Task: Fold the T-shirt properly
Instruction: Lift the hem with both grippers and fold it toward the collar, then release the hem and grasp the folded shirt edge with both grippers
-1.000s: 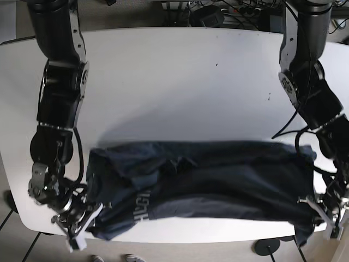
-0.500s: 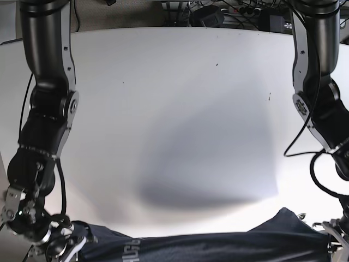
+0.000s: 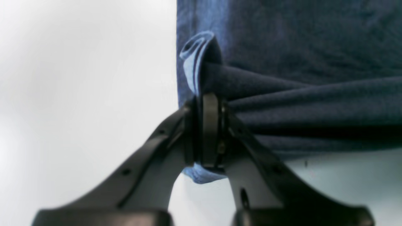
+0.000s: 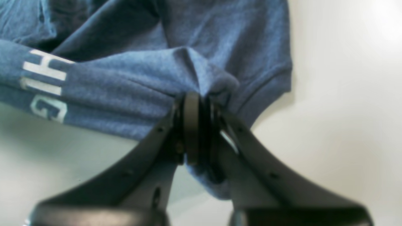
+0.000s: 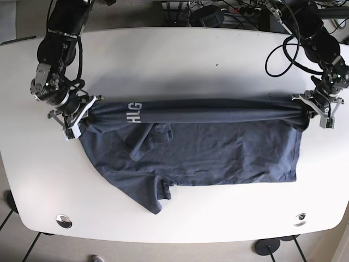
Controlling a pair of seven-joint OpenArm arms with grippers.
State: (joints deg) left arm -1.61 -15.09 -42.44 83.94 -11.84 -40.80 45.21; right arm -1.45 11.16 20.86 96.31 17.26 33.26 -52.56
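A dark navy T-shirt (image 5: 218, 147) with white letters lies on the white table (image 5: 180, 60). Its far edge is bunched and pulled taut in a straight line between my two grippers. The rest spreads toward the front, with a sleeve (image 5: 152, 199) sticking out at the front left. My left gripper (image 5: 314, 112) is shut on the right end of the shirt; in the left wrist view the gripper (image 3: 207, 103) pinches bunched cloth (image 3: 314, 47). My right gripper (image 5: 80, 117) is shut on the left end; in the right wrist view the gripper (image 4: 193, 103) pinches cloth (image 4: 125, 81) beside the lettering.
Cables and power strips (image 5: 218, 11) lie beyond the table's far edge. Round metal caps sit at the front left (image 5: 64, 220) and front right (image 5: 299, 219) corners. Bare table lies behind the taut edge and in front of the shirt.
Both grippers have carried the shirt from the table's front edge to the middle. The shirt now lies stretched and spread out instead of hanging from the raised grippers.
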